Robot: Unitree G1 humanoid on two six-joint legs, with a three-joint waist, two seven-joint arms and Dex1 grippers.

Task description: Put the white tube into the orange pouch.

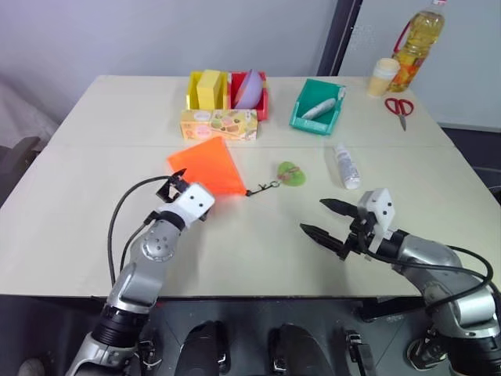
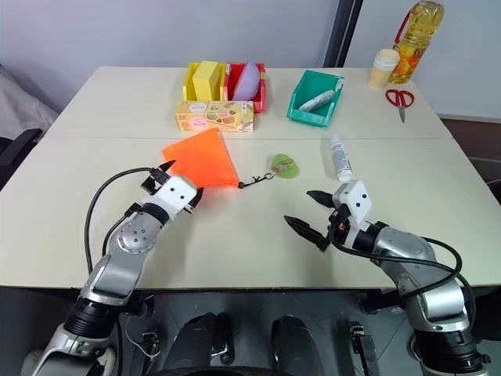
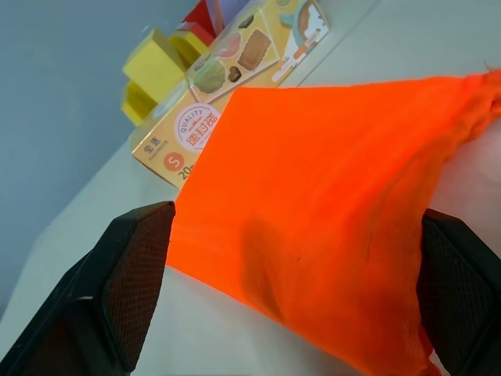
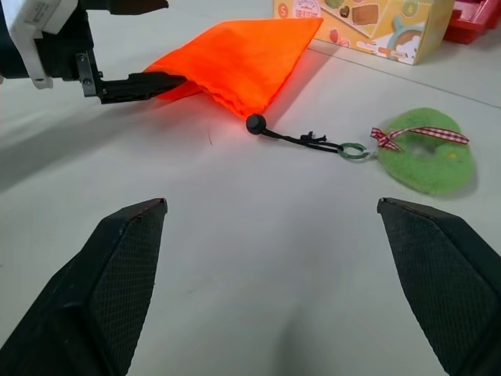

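Note:
The orange pouch lies flat on the table, left of centre. Its dark cord runs right to a round green tag. My left gripper is open at the pouch's near edge, one finger on each side of the fabric. A white tube lies on the table to the right of the tag. Another white tube rests in the teal bin. My right gripper hovers open and empty over the table, nearer than the tube and pointing left toward the tag.
At the back stand a yellow bin, a red bin with a purple object, and a printed box. Red scissors, a paper cup and an oil bottle sit at the far right.

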